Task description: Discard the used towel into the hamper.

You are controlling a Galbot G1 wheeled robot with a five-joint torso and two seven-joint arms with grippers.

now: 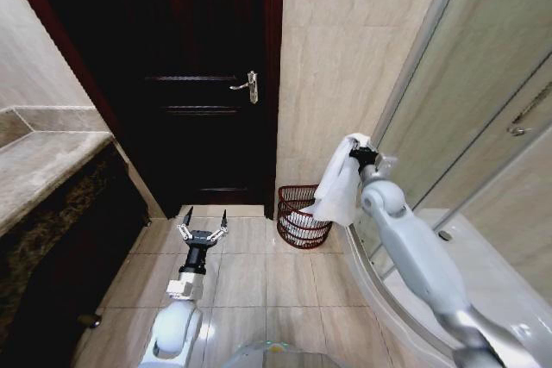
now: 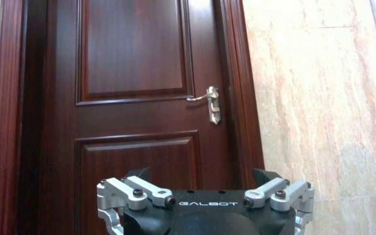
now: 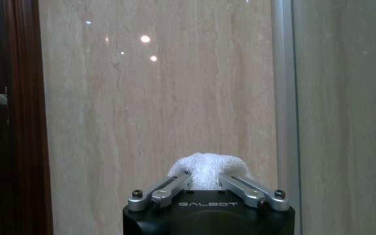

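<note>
A white towel (image 1: 339,187) hangs from my right gripper (image 1: 355,151), which is shut on its top end, raised in front of the beige wall. The towel's lower end droops over the hamper (image 1: 299,217), a dark red-brown wire basket standing on the floor in the corner beside the door. The towel (image 3: 206,169) bulges out between the shut fingers in the right wrist view. My left gripper (image 1: 203,224) is held low over the floor tiles, to the left of the hamper, open and holding nothing. The left wrist view has its spread fingers (image 2: 135,191) before the door.
A dark wooden door (image 1: 190,75) with a metal handle (image 1: 247,86) is shut straight ahead. A stone counter (image 1: 43,170) runs along the left. A glass shower enclosure (image 1: 483,127) and its curved white tray (image 1: 405,299) stand on the right. Tiled floor lies between.
</note>
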